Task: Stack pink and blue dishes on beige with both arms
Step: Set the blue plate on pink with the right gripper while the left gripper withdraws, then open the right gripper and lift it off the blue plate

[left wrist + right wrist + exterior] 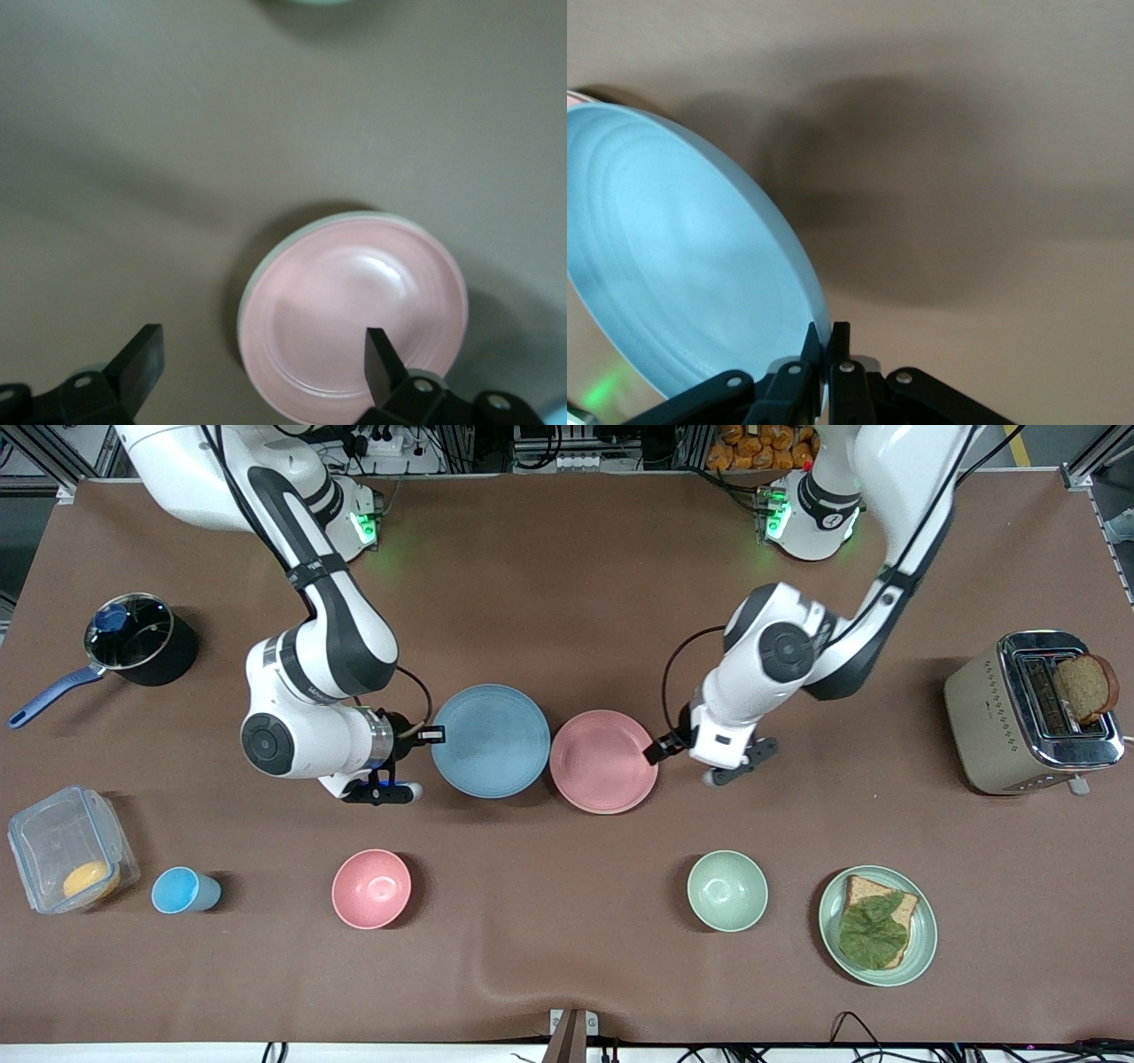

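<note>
Jaws pinch blue plate [490,740] rim above brown table [567,593].

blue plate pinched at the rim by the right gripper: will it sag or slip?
The blue plate probably will not sag: it keeps its round shape though the right gripper holds only its rim. That thin matte edge gives little to grip, so it could pivot or slip. Being flat, it likely will not roll.

Right tool [825,341] pinches the tilted blue plate's [673,283] rim above the table [992,133]
</note>
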Action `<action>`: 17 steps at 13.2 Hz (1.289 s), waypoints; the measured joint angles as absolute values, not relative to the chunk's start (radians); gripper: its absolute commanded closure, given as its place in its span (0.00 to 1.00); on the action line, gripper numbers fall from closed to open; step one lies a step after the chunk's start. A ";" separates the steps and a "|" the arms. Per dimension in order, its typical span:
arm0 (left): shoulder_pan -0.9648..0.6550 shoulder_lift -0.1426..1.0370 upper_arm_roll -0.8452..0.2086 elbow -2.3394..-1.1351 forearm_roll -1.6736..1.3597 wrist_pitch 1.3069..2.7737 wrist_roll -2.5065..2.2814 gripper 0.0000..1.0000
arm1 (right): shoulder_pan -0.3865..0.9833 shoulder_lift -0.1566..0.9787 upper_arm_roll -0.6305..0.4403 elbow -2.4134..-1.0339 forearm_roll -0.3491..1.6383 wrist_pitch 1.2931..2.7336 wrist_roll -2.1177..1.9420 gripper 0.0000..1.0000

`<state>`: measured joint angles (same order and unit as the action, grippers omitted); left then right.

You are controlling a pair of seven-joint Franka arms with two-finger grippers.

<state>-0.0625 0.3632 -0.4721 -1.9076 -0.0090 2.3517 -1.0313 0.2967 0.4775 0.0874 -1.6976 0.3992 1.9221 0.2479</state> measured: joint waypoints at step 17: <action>0.195 0.003 -0.270 -1.565 -0.006 1.692 -0.304 0.00 | 0.594 0.650 0.047 -1.585 0.403 2.221 0.825 0.00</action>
